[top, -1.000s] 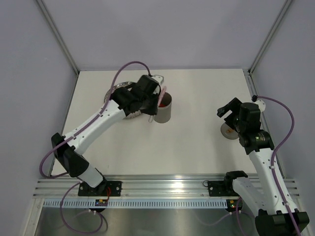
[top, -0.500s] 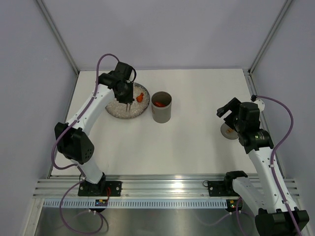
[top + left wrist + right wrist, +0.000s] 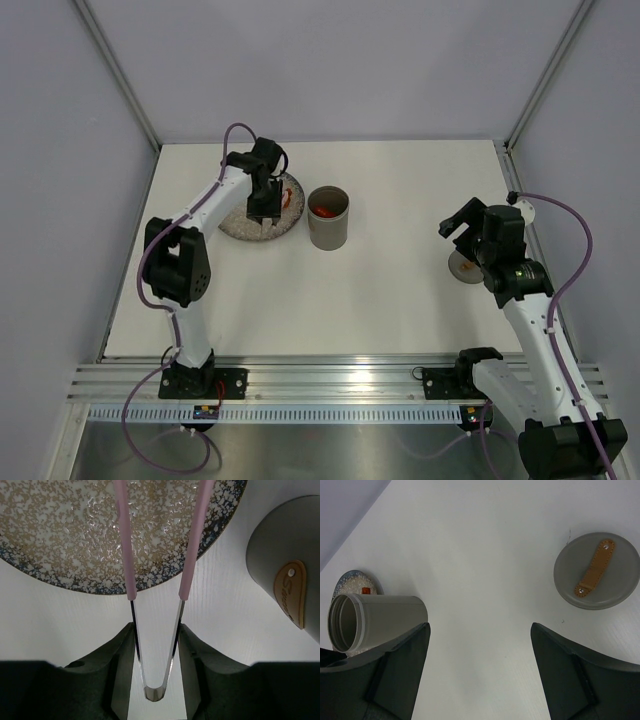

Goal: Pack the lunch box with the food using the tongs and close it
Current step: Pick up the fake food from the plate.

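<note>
My left gripper (image 3: 156, 630) is shut on the tongs (image 3: 123, 540), its fingers pressing their metal arms near the joined end. The two pink arms stand spread apart over the speckled plate (image 3: 60, 535). From above, my left gripper (image 3: 263, 212) hangs over the plate (image 3: 235, 225), with an orange piece of food (image 3: 288, 197) on its right side. The grey lunch box (image 3: 328, 230) stands open just right of the plate, with red food (image 3: 322, 211) inside. My right gripper (image 3: 480, 630) is open and holds nothing, above bare table.
A flat grey lid (image 3: 596, 570) with a tan leather strap lies on the table at the right, and from above the lid (image 3: 462, 266) sits just below my right gripper (image 3: 462, 230). Walls and metal posts close in the table's sides.
My left arm has swung from above the lunch box back over the plate, and the tongs' arms have spread apart. The right arm has stayed put.
</note>
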Robot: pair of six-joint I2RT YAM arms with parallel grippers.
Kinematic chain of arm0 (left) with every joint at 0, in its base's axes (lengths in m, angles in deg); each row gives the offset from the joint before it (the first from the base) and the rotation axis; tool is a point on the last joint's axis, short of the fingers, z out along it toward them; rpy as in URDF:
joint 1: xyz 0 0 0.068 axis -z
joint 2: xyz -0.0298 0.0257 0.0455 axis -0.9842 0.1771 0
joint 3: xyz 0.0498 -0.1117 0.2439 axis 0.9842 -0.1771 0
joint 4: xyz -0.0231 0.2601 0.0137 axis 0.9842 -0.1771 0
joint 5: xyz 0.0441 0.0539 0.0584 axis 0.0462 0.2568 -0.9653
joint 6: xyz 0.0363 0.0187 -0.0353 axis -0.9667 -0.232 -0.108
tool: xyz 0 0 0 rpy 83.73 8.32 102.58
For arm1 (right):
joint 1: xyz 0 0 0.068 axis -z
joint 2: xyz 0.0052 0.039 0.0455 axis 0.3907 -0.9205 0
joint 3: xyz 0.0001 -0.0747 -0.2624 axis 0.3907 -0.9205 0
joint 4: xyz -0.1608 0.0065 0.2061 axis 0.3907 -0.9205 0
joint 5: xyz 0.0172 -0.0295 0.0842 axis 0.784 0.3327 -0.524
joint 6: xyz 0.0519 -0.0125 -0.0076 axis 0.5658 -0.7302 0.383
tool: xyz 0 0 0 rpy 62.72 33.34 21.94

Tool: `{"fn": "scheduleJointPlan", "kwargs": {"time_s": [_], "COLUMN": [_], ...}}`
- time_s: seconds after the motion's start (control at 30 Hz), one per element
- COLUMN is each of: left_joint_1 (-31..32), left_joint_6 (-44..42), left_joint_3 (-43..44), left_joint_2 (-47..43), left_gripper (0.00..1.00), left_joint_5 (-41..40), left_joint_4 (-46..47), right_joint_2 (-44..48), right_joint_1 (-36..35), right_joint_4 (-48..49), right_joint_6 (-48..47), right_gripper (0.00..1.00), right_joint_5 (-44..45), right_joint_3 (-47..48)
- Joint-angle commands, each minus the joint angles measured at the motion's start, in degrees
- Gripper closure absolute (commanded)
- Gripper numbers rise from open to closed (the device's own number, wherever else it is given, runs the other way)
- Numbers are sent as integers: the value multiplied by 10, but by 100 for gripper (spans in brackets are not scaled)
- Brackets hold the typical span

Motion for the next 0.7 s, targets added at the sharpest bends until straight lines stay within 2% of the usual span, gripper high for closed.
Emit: {"fn": "scheduleJointPlan", "kwargs": {"time_s": [0.0,0.67], "left_joint_1": [-3,-16], "left_joint_6": [-6,-1], "left_joint_3": [25,21], "left_joint_2": [4,39], "left_gripper": [58,58], "left_joint_5": [-1,32], "left_joint_4": [24,65], "right_joint_2": [-4,0], "right_joint_1": [3,3], "right_joint_4": [18,18], "right_joint_6": [-11,-8], "right_gripper": [10,10], "right_joint_5": [2,0], "right_joint_3": [23,19]}}
